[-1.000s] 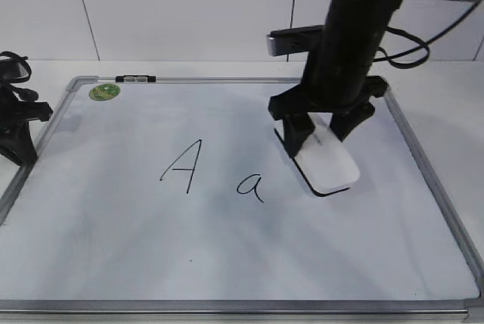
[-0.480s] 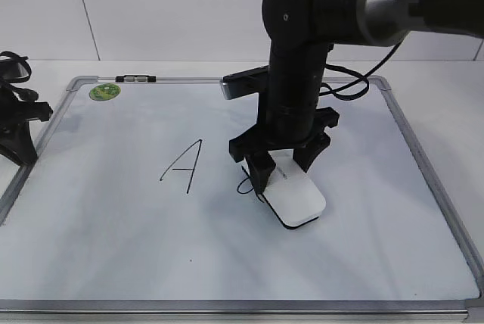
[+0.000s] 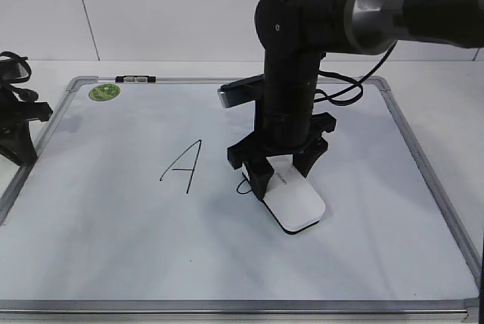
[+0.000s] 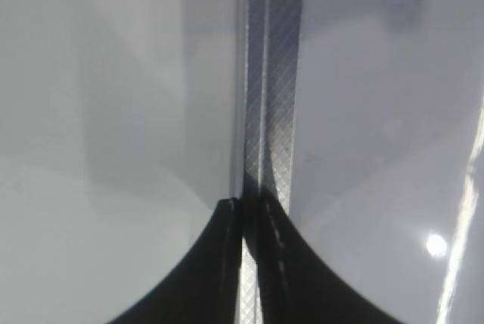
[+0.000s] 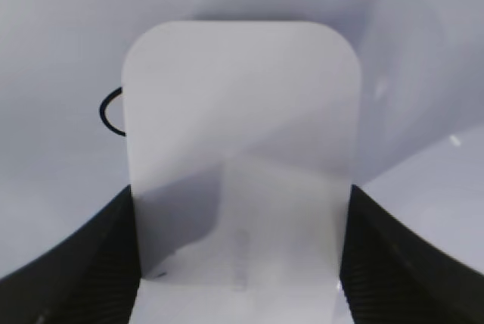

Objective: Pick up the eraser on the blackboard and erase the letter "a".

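Observation:
The blackboard (image 3: 113, 233) is a white board with a silver frame lying flat on the table. My right gripper (image 3: 283, 175) is shut on the white eraser (image 3: 296, 201), pressing it flat on the board over the letter "a" (image 3: 242, 188). Only a short black curve of the "a" shows left of the eraser, also in the right wrist view (image 5: 110, 116), where the eraser (image 5: 238, 157) fills the middle between my black fingers (image 5: 68, 263). My left gripper (image 4: 248, 210) is shut and empty over the board's left frame (image 4: 276, 74).
A capital "A" (image 3: 181, 166) is written left of the eraser. A round green sticker (image 3: 104, 91) and a small black-and-silver clip (image 3: 136, 79) sit at the board's far left top edge. The left arm (image 3: 15, 123) rests beside the board's left edge.
My right gripper has slid the eraser left and toward the front, from the board's right part onto the "a", covering most of it. The left arm has not moved.

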Robot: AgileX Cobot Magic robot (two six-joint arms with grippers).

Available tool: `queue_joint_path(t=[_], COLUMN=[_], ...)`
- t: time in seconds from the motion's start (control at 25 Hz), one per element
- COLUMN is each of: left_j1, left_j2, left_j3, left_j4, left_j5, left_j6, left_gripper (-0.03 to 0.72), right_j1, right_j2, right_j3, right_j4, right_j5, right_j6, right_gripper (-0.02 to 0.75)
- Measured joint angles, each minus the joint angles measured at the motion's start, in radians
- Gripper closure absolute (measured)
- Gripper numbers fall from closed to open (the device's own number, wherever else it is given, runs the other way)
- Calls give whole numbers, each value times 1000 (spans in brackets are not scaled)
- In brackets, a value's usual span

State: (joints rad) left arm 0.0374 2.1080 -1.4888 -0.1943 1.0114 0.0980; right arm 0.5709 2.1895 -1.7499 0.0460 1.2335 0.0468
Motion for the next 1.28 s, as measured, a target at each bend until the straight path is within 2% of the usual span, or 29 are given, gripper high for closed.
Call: queue_joint_path(t=[0.2,0.52,0.84,1.28], left_j1=[0,0,0,0], left_j2=[0,0,0,2], left_j3=[0,0,0,0], left_j4=[-3,-12,-13,-14], left_j5=[0,0,0,2], left_j6=[0,0,0,2], left_gripper=[673,673,673,673], right_j1=[44,151,151,100], right_j2=[2,2,3,3], right_j3=[0,-1,-1,-1], right_j4=[-46,-46,-66,-46], right_j5=[0,-5,-7,-7], right_j6=[4,4,33,59], right_gripper=[188,188,188,188])
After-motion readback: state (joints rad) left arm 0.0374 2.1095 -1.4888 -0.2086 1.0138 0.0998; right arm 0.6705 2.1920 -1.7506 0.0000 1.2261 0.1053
